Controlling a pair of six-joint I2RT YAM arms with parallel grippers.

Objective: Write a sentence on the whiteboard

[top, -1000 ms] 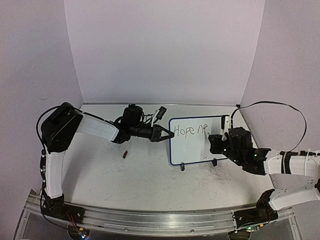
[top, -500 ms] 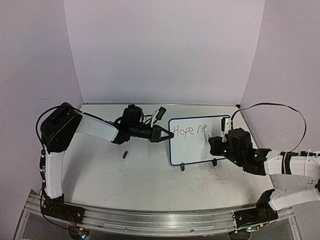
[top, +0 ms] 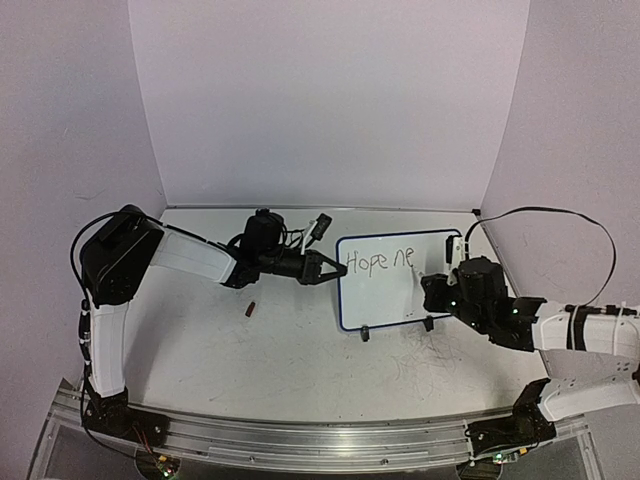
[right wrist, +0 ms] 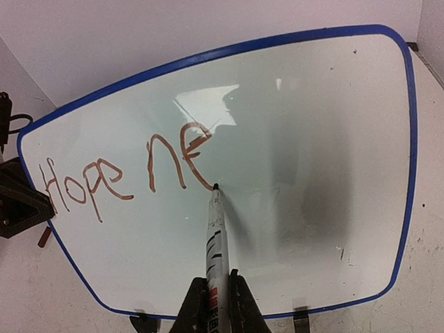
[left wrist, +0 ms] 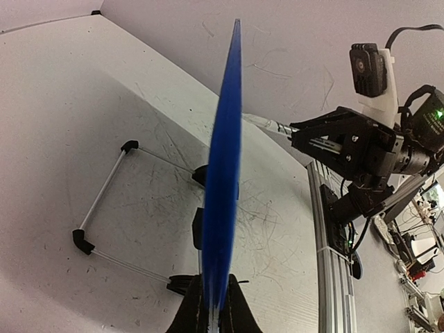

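Progress is slight: the sentence (right wrist: 118, 177) reads only "Hope ne", strung along the upper left of the whiteboard (right wrist: 312, 173). The board stands upright on its wire stand (left wrist: 104, 191) toward the back right of the tabletop (top: 290, 370).

No new letter has appeared over the last second. What has changed is small. The right arm has drawn a touch lower and toward its own side, taking the right gripper (right wrist: 216, 295) with it. The marker (right wrist: 216, 243) tip now sits at the foot of the "e", touching the board or a hair off it (the glare keeps me from saying which). That gripper's fingers are clamped on the marker barrel.

The left gripper (left wrist: 214, 305) has not budged. Its fingers are pinched on the board's blue left edge, bracing it against the push of the pen.

To my eye the "e" is just finished and the second word barely begun, so most of the writing lies ahead.

A small dark cap-like piece (top: 250, 309) lies on the table in front of the left arm, well apart from the board.
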